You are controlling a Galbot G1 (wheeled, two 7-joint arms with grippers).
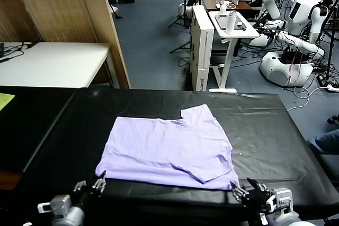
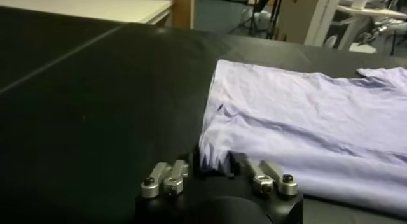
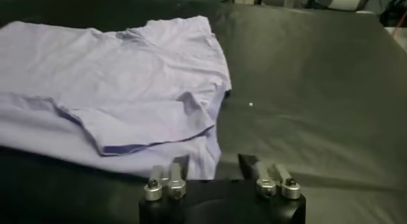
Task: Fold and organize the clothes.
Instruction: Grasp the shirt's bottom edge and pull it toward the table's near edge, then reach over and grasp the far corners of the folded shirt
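The thin, softly creased lavender T-shirt (image 1: 169, 149) is lying flat on the matte black table (image 1: 265, 125), one sleeve folded inward. The left gripper (image 1: 94, 186) and right gripper (image 1: 244, 191) are sitting spread-fingered at its near corners, clamping nothing.

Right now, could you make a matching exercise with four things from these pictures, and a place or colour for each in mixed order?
Things:
1. T-shirt
2. left end effector
3. right end effector
4. table

Descriptions:
A. black surface
B. at the shirt's near right corner
C. pale lavender, lying flat
D. at the shirt's near left corner

Pairs: 1-C, 2-D, 3-B, 4-A
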